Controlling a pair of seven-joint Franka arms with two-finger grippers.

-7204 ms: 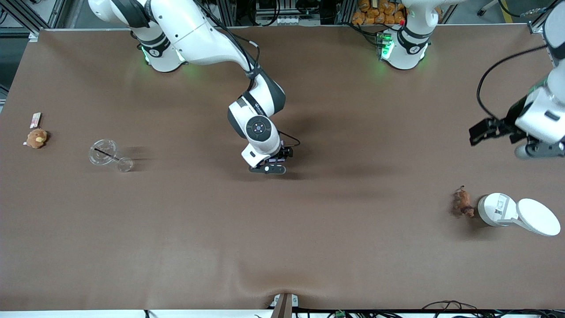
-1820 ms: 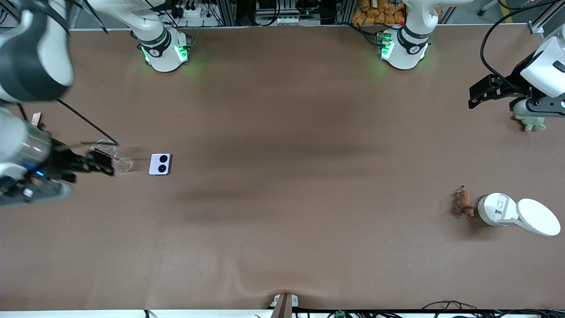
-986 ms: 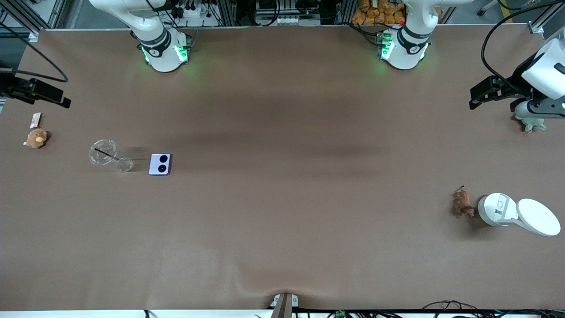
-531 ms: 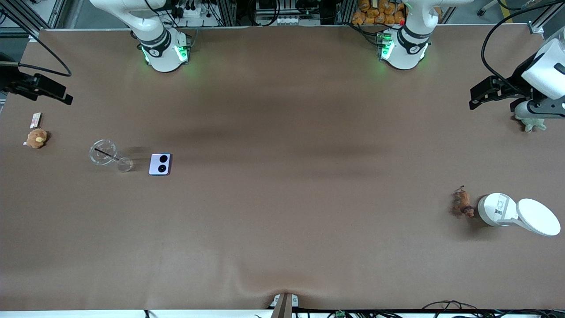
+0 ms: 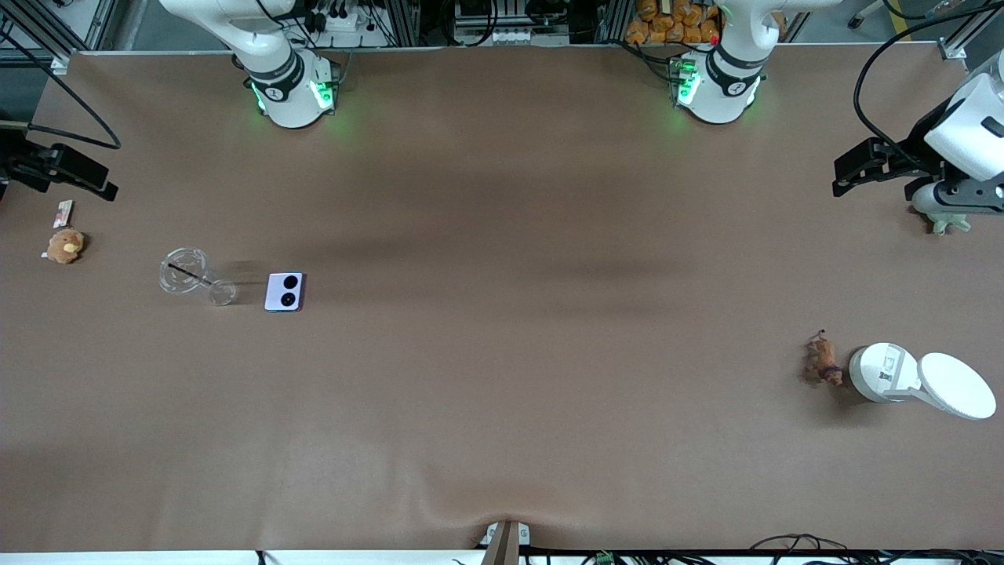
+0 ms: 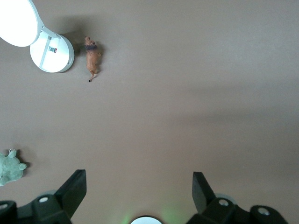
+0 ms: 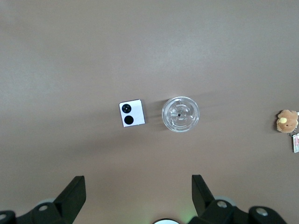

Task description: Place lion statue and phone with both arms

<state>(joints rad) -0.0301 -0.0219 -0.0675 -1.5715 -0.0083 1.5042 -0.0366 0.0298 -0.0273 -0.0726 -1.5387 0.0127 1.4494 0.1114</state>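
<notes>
The lion statue [image 5: 821, 360] lies on the table at the left arm's end, right beside a white container; it also shows in the left wrist view [image 6: 93, 57]. The phone [image 5: 283, 292] lies flat with its two black circles up, beside a clear cup toward the right arm's end; it also shows in the right wrist view [image 7: 132, 113]. My left gripper [image 6: 138, 186] is open and empty, high over the table near a green plush toy. My right gripper [image 7: 138, 186] is open and empty, high above the phone's area; the front view shows only its wrist bracket [image 5: 63, 169].
The white round container [image 5: 882, 373] stands with its lid [image 5: 955, 384] swung open. A clear cup [image 5: 188, 276] lies beside the phone. A tan plush toy [image 5: 64, 246] and a small card [image 5: 63, 212] lie at the right arm's end, and a green plush toy [image 5: 945, 224] at the left arm's end.
The right arm set the phone down beside the clear cup, let go and rose away to the table's end; lately it only shifts slightly. The left arm has barely moved.
</notes>
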